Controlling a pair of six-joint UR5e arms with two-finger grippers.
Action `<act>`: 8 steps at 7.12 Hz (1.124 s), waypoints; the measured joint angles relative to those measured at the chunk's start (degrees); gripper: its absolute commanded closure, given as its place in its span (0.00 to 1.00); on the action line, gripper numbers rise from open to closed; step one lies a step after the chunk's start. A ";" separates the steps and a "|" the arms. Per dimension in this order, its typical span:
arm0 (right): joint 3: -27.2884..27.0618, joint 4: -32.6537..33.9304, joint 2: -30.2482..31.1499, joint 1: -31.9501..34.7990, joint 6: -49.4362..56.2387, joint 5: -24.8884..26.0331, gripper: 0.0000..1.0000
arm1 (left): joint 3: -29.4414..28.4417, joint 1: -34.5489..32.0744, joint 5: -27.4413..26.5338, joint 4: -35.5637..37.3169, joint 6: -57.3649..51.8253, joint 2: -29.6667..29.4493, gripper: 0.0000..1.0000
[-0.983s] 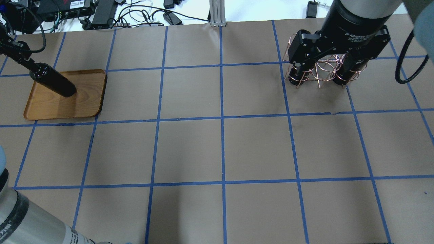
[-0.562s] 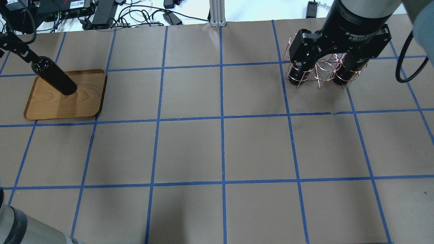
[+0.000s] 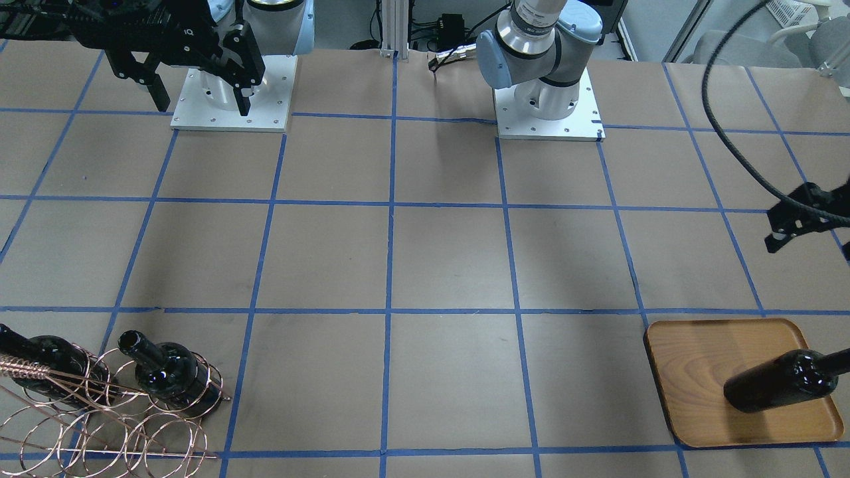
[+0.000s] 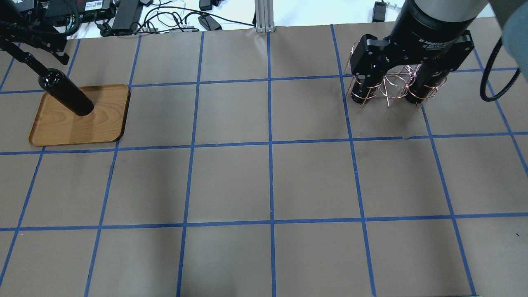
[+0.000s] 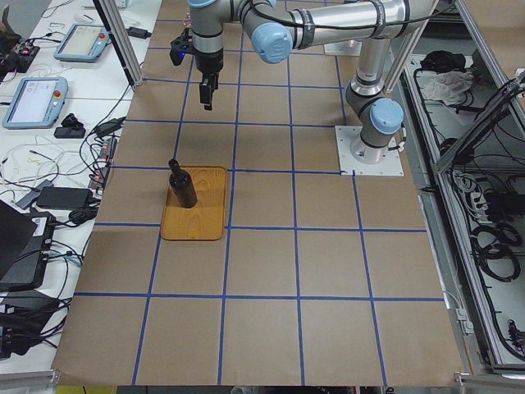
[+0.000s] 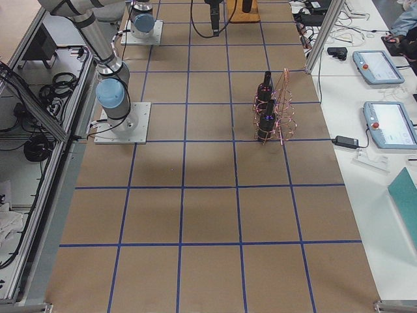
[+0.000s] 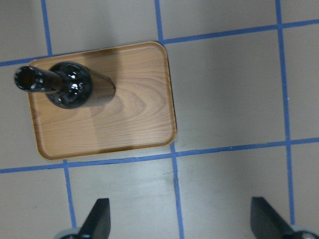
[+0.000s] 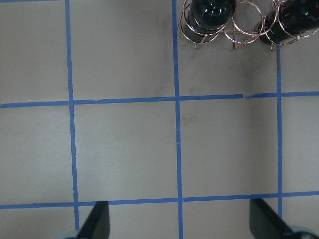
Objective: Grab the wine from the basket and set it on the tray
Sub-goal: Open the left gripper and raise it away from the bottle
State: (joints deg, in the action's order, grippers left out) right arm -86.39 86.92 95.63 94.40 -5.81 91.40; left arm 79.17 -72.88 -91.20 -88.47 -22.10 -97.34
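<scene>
Standing on the wooden tray [image 4: 103, 119], one wine bottle [image 4: 66, 93] seems delivered; left tool [image 7: 182, 224] and right tool [image 8: 180, 222] gape empty, so next is drawing the left arm back from the tray.

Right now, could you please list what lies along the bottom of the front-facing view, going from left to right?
Outer racked bottle → inner racked bottle → tray.

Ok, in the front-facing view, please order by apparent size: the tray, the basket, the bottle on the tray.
1-2. The tray and the basket: about alike; the basket is cut off by the picture's edge, so I do not rank them.
3. The bottle: clearly smallest.
</scene>
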 measured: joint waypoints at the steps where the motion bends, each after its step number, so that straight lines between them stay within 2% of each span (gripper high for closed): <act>1: 0.00 -0.02 0.00 0.00 0.00 0.02 0.00 | 1.86 -3.56 0.00 0.15 2.68 1.77 0.00; 4: -0.03 -0.06 0.00 0.00 0.04 0.09 0.00 | 3.58 -12.62 -0.49 0.34 13.88 4.17 0.00; 8: -0.08 -0.07 0.00 0.00 0.03 0.11 0.00 | 6.72 -14.45 -0.12 0.31 16.87 5.61 0.00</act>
State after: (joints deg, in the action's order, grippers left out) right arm -86.48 86.86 95.62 94.39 -5.77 91.51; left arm 85.88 -87.32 -91.32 -88.15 -5.24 -91.73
